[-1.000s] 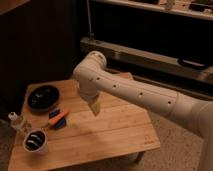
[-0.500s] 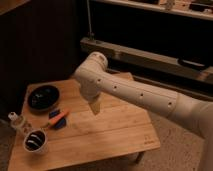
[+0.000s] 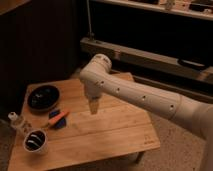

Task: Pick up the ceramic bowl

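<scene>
The ceramic bowl (image 3: 42, 97) is a wide, shallow black bowl at the back left of the wooden table (image 3: 115, 132). My gripper (image 3: 93, 107) hangs from the white arm (image 3: 135, 92) over the middle of the table, pointing down. It is to the right of the bowl and well apart from it, holding nothing that I can see. A small white cup with a dark inside (image 3: 35, 141) stands at the front left corner.
An orange and blue object (image 3: 58, 118) lies between the bowl and the cup. A small white bottle (image 3: 16, 121) stands at the table's left edge. A dark cabinet and a long low shelf (image 3: 145, 57) stand behind the table.
The arm's wrist has shifted slightly toward the right, away from the bowl, while the fingertips have swung slightly left. The things on the table have not moved.
</scene>
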Action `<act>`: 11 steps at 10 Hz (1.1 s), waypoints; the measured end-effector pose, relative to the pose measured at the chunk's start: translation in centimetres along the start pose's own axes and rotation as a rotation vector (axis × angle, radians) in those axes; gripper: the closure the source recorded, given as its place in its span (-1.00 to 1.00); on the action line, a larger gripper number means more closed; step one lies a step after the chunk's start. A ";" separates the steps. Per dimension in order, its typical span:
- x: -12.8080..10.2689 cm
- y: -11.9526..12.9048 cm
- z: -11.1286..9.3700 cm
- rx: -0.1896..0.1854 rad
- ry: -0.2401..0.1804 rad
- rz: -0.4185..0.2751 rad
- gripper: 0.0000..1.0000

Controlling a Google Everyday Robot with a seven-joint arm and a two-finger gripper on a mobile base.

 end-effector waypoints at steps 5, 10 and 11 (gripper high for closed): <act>-0.2 0.2 0.2 0.009 -0.002 0.016 -0.60; -1.1 -0.6 3.8 0.276 0.029 0.492 -0.60; -1.3 -1.0 4.4 0.327 0.025 0.614 -0.60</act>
